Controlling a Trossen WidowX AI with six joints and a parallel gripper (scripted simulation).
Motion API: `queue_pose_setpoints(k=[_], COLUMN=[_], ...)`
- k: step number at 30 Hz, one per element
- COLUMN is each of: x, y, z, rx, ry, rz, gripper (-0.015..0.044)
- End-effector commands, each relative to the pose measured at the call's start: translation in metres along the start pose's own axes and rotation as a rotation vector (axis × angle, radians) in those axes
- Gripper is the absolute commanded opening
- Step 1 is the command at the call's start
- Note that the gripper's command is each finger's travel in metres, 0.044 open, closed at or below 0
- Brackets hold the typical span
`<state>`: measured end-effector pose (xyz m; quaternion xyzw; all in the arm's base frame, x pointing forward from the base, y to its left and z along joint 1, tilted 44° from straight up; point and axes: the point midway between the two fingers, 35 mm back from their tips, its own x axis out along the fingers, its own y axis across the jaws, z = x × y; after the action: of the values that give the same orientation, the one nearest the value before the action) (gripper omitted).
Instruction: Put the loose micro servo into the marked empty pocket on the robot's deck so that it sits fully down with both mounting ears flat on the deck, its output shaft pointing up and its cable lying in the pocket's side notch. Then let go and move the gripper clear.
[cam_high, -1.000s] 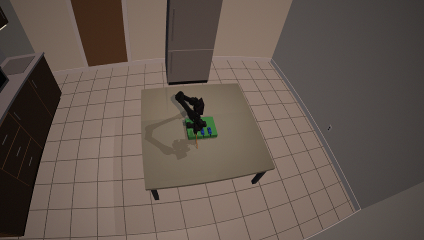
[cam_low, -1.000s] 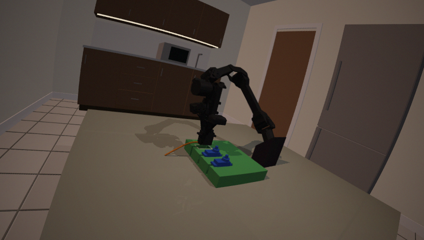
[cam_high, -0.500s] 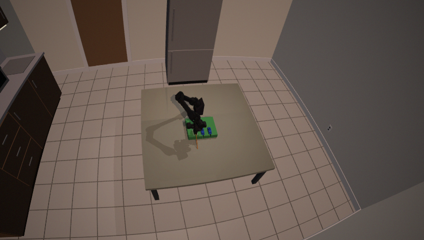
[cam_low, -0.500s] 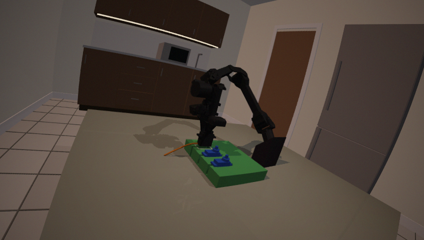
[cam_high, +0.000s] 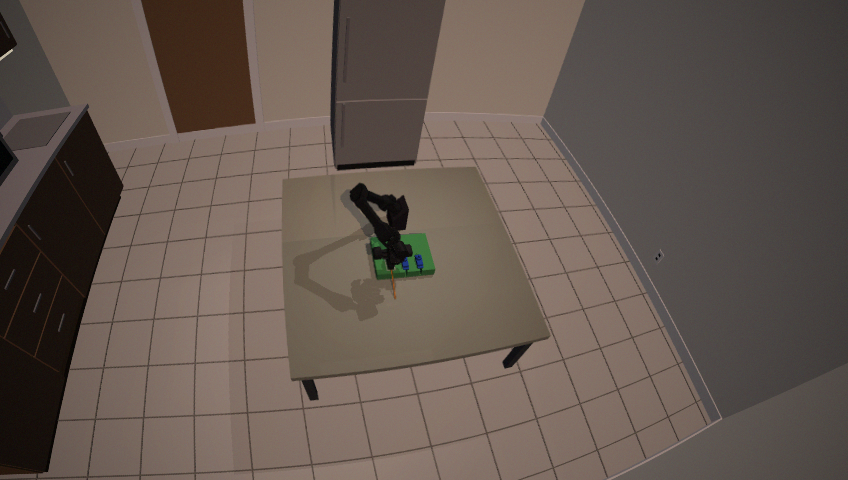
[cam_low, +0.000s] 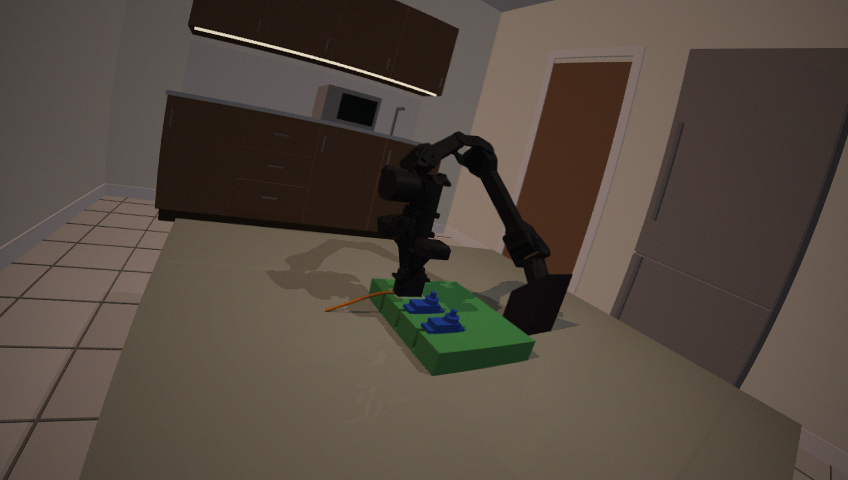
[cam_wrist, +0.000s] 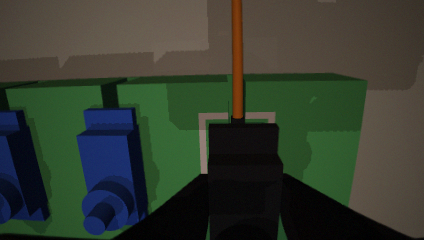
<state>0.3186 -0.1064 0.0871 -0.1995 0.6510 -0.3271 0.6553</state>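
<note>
My gripper (cam_high: 390, 265) (cam_low: 409, 289) (cam_wrist: 242, 183) is shut on the loose black servo (cam_wrist: 243, 144), low over the green deck (cam_high: 419, 242) (cam_low: 486, 352) (cam_wrist: 332, 110). The servo's cable end points toward the deck's notched edge. Its orange cable (cam_high: 393, 286) (cam_low: 357, 299) (cam_wrist: 237, 60) runs straight out over that edge, above the side notch. The pocket's pale outline (cam_wrist: 202, 145) shows at the servo's left and beyond its cable end; the servo hides the rest, including the pocket opening. The servo looks slightly right of centre in the outline. Its exact height and its ears' contact are hidden.
Two blue servos sit in the deck beside the pocket, the nearer one (cam_high: 405, 265) (cam_low: 423, 306) (cam_wrist: 107, 155) and the farther one (cam_high: 418, 261) (cam_low: 443, 324) (cam_wrist: 10, 165), both shafts up. The deck lies on the table (cam_high: 464, 309) (cam_low: 267, 386), near the arm's base (cam_high: 398, 213) (cam_low: 537, 304).
</note>
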Motion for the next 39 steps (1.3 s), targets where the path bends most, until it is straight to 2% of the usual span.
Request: queue_pose_setpoints(k=[1,36,39], x=[0.003,0.037,0.035], y=[0.000,0.000,0.000], z=[0.000,0.000,0.000], rx=[-0.006,-0.006,-0.006], ry=[-0.001,-0.001,-0.001], rz=[-0.004,-0.006,-0.006], gripper=[0.0000,0.0000,0.0079])
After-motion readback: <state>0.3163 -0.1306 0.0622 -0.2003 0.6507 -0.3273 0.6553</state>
